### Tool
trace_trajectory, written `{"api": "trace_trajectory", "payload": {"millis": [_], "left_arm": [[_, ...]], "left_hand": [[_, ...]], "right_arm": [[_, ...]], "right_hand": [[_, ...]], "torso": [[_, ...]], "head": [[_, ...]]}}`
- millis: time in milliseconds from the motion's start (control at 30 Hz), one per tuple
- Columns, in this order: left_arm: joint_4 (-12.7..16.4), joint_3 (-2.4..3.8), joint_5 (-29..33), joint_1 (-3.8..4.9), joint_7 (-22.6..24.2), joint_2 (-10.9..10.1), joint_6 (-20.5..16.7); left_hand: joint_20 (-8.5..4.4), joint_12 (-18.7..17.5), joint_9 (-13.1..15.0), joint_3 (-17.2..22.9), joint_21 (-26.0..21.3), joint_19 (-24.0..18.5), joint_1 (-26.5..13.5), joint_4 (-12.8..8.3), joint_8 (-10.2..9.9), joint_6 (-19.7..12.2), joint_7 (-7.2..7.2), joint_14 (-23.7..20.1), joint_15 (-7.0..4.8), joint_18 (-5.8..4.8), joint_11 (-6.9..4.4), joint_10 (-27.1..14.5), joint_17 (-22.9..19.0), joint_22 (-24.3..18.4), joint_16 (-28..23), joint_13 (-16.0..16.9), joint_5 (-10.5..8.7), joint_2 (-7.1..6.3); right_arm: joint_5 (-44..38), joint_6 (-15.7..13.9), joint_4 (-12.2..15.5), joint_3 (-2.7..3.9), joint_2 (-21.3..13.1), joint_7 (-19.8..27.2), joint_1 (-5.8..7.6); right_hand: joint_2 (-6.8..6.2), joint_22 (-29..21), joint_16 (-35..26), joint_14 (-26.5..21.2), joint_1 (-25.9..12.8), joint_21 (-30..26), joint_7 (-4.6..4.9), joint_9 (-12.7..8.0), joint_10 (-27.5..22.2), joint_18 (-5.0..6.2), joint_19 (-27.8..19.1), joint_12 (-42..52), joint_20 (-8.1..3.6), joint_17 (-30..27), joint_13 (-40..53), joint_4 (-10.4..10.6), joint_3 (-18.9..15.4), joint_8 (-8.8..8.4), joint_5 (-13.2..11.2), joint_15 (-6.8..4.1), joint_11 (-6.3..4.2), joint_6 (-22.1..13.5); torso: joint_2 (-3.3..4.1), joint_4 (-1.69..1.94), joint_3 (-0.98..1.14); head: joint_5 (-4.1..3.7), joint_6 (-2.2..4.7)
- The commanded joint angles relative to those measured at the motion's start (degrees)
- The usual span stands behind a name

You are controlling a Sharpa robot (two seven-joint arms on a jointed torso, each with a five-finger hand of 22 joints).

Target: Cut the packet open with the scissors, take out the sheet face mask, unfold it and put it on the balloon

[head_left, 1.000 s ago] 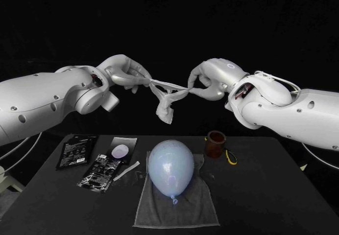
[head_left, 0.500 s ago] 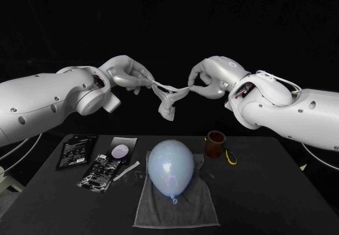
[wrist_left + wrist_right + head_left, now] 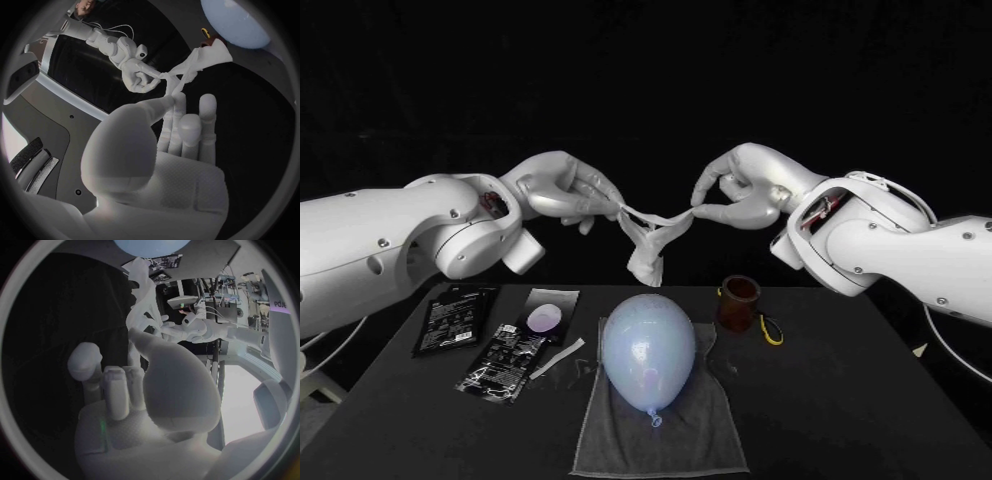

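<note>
A white sheet face mask [image 3: 651,238] hangs crumpled in the air above the table, stretched between both hands. My left hand [image 3: 570,192] pinches its left end; my right hand [image 3: 737,192] pinches its right end. The mask [image 3: 199,62] also runs from my left hand's fingertips [image 3: 172,100] to the right hand [image 3: 136,75]. The pale blue balloon [image 3: 648,348] lies on a grey cloth [image 3: 661,415] at the table's middle, below the mask. Opened dark packets [image 3: 511,355] lie left of it. The scissors [image 3: 767,326], yellow-handled, lie at the right.
A brown cup [image 3: 738,302] stands right of the balloon, beside the scissors. A black packet [image 3: 454,315] and a packet with a pale oval [image 3: 547,310] lie at the table's left. A white strip [image 3: 560,355] lies between the packets and the cloth.
Both hands have stayed at about the same height with the mask still stretched between them. The mask still hangs above the balloon. The things on the table have not moved.
</note>
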Motion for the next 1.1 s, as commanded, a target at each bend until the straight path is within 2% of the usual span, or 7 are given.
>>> {"api": "trace_trajectory", "payload": {"millis": [33,267,467,533,633,900,1100], "left_arm": [[3.2,-0.13,5.5,-0.56,-0.2,-1.4,2.6],[8.9,-0.62,7.5,-2.88,-0.1,-4.6,4.3],[11.8,-1.31,8.5,-4.88,-0.4,-6.7,4.8],[13.2,-1.65,8.8,-5.34,-0.6,-7.6,4.9],[15.4,-2.01,9.1,-5.71,-0.8,-8.9,5.3],[17.5,-3.29,10.1,-6.26,-1.3,-11.1,6.6],[17.2,-3.9,10.2,-7.99,-1.4,-11.8,6.6]], "left_hand": [[-0.09,0.2,0.8,0.3,0.1,0.2,0.0,0.1,0.4,0.5,0.11,0.1,-0.02,0.98,0.06,0.4,0.0,-0.1,0.2,0.1,0.37,0.36],[-0.09,0.2,0.8,0.3,0.1,0.2,0.0,0.1,0.4,0.5,0.11,0.1,-0.02,0.98,0.06,0.4,0.0,-0.1,0.2,0.1,0.37,0.36],[-0.09,0.2,0.9,0.3,0.1,0.2,-0.1,0.1,0.4,0.5,0.11,0.1,-0.01,0.97,0.06,0.4,-0.2,-0.1,0.2,0.1,0.38,0.36],[-0.09,0.2,0.9,0.3,0.1,0.2,-0.1,0.1,0.4,0.5,0.11,0.1,-0.01,0.97,0.06,0.4,-0.2,-0.1,0.2,0.1,0.38,0.36],[-0.09,0.2,0.9,0.3,0.1,0.2,-0.1,0.1,0.4,0.5,0.11,0.1,-0.01,0.97,0.06,0.4,-0.2,-0.1,0.2,0.1,0.38,0.36],[-0.09,0.2,0.9,0.3,0.1,0.2,-0.1,0.1,0.4,0.5,0.11,0.0,-0.01,0.97,0.06,0.4,-0.2,-0.1,0.2,0.1,0.37,0.36],[-0.09,0.2,0.9,0.3,0.1,0.2,-0.1,0.2,0.4,0.5,0.1,0.0,-0.01,0.97,0.06,0.4,-0.3,-0.1,0.2,0.1,0.37,0.36]], "right_arm": [[11.2,3.9,2.3,-0.08,-1.6,5.1,-0.25],[16.2,6.0,7.0,-0.74,-5.9,7.0,-1.1],[17.7,6.4,10.6,-1.33,-9.1,7.2,-2.71],[17.9,6.5,12.0,-1.49,-10.2,7.2,-3.1],[18.2,6.6,13.8,-1.66,-11.4,7.0,-3.41],[19.4,7.7,15.1,-2.11,-12.2,6.7,-4.52],[19.8,6.6,14.2,-2.26,-11.8,6.3,-6.78]], "right_hand": [[0.21,6.8,0.2,5.9,-0.5,-0.5,0.03,0.0,6.0,-0.22,-0.4,0.2,0.06,15.1,15.1,0.0,0.4,0.34,0.3,-0.46,-0.23,-0.1],[0.23,6.9,0.2,5.9,-0.5,-0.4,0.06,0.0,6.0,-0.23,-0.4,0.2,0.04,15.1,15.1,-0.1,0.5,0.32,0.3,-0.46,-0.21,-0.2],[0.26,6.8,0.2,5.9,-0.5,-0.7,0.08,0.0,6.0,-0.18,-0.6,0.2,0.03,15.1,15.1,-0.1,0.6,0.31,0.3,-0.47,-0.2,-0.2],[0.26,6.8,0.2,5.9,-0.5,-0.7,0.08,0.0,6.0,-0.18,-0.6,0.2,0.03,15.1,15.1,-0.1,0.6,0.31,0.3,-0.47,-0.2,-0.2],[0.26,6.8,0.2,5.9,-0.5,-0.7,0.08,0.0,6.0,-0.18,-0.6,0.2,0.03,15.1,15.1,-0.1,0.6,0.31,0.3,-0.47,-0.2,-0.2],[0.26,6.8,0.2,5.9,-0.5,-0.8,0.09,0.0,6.0,-0.16,-0.6,0.2,0.02,15.1,15.1,-0.1,0.6,0.31,0.3,-0.47,-0.18,-0.2],[0.26,6.7,0.2,5.9,-0.5,-0.9,0.1,0.0,6.0,-0.14,-0.7,0.2,0.02,15.1,15.1,-0.1,0.6,0.32,0.3,-0.46,-0.18,-0.2]], "torso": [[0.0,-0.04,-0.01],[-0.33,0.04,0.06],[-0.91,0.03,0.15],[-1.03,0.04,0.22],[-1.06,0.06,0.25],[-0.9,0.0,0.21],[-0.79,-0.02,0.11]], "head": [[-0.28,0.74],[-0.42,1.37],[-0.48,0.69],[-0.47,0.11],[-0.47,-0.11],[-0.47,-0.61],[-0.39,-1.2]]}}
